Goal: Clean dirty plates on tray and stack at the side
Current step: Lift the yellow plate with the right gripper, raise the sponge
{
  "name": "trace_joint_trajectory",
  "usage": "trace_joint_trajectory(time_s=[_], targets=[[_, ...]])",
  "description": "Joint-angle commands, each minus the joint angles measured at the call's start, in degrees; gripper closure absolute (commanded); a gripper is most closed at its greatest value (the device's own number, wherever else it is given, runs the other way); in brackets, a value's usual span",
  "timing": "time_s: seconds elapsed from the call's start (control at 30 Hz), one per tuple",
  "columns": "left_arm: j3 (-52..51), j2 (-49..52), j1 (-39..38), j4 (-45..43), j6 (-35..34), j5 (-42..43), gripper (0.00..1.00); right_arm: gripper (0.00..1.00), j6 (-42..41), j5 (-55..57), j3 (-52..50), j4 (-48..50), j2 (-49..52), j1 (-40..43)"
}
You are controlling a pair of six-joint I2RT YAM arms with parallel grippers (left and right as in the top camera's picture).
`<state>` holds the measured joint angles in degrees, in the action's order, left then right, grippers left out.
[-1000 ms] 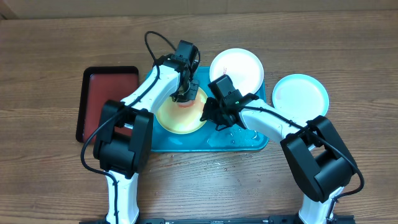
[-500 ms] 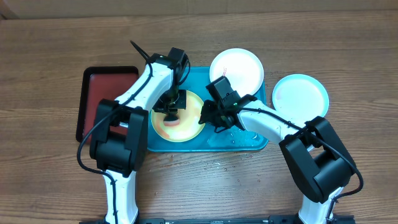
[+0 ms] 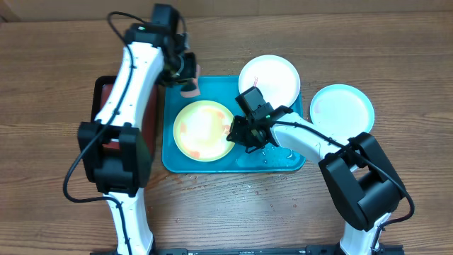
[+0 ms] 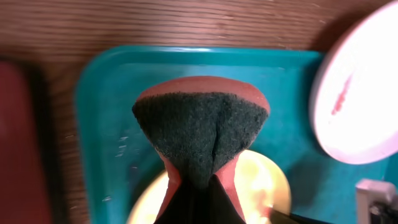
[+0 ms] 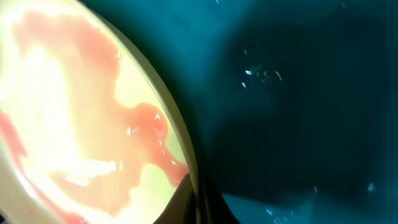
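Note:
The yellow-green plate (image 3: 204,130) lies on the turquoise tray (image 3: 283,161) with red-orange smears on it; it also fills the left half of the right wrist view (image 5: 74,118). My right gripper (image 3: 236,132) is shut on the plate's right rim (image 5: 186,180). My left gripper (image 3: 188,86) is shut on a red sponge with a dark green pad (image 4: 200,134), held above the tray's back left corner (image 4: 112,112). The white plate (image 3: 269,79) sits at the tray's back right, with a small red smear (image 4: 357,106). The light blue plate (image 3: 342,108) lies on the table, right of the tray.
A smaller dark red tray with a black rim (image 3: 106,106) lies left of the turquoise tray, partly under my left arm. Water drops sit on the turquoise tray's right part (image 5: 261,74).
My left gripper lifted the sponge off the yellow-green plate and moved it back and left over the tray's back left corner. The right gripper stayed on the plate's rim.

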<state>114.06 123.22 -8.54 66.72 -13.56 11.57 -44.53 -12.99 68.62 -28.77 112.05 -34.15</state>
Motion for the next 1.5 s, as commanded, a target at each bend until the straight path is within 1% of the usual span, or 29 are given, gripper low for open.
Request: trace_joint_trajectory(time_s=[0.0, 0.23, 0.4, 0.47, 0.57, 0.67, 0.7, 0.8, 1.2, 1.47], targets=[[0.44, -0.72, 1.11, 2.14, -1.27, 1.07, 0.96, 0.96, 3.65, 3.63, 4.42, -5.75, -1.16, 0.13], [-3.08, -0.72, 0.07, 3.32, -1.31, -2.56, 0.96, 0.96, 7.08, 17.07, 9.33, -17.79, -6.73, -3.10], [-6.21, -0.72, -0.13, 2.51, -3.58, -2.71, 0.96, 0.96, 6.86, 32.63, 10.69, -25.57, -11.45, -7.72], [-7.82, -0.72, -0.13, 1.92, -4.52, -2.71, 0.96, 0.96, 5.05, 41.77, 10.71, -29.11, -13.84, -10.51], [-8.68, -0.72, -0.13, 1.92, -4.50, -2.73, 0.96, 0.96, 3.61, 49.62, 10.71, -31.69, -15.58, -13.18], [-8.96, -0.72, -0.13, 1.99, -4.50, -2.73, 0.96, 0.96, 3.61, 55.67, 10.75, -33.22, -16.33, -15.45], [-8.96, -0.72, -0.13, 2.01, -4.50, -2.73, 0.96, 0.96, 3.61, 59.45, 10.93, -34.21, -16.35, -16.74], [-8.96, -0.72, -0.13, 2.01, -4.50, -2.73, 0.96, 0.96, 3.65, 64.02, 10.97, -35.10, -16.35, -17.97], [-8.96, -0.72, -0.17, 1.99, -4.48, -2.75, 0.96, 0.96, 3.63, 78.31, 10.97, -38.45, -16.37, -21.57], [-8.96, -0.72, -0.17, 1.92, -4.48, -2.78, 0.96, 0.96, 3.65, 88.78, 10.97, -38.49, -16.37, -25.53]])
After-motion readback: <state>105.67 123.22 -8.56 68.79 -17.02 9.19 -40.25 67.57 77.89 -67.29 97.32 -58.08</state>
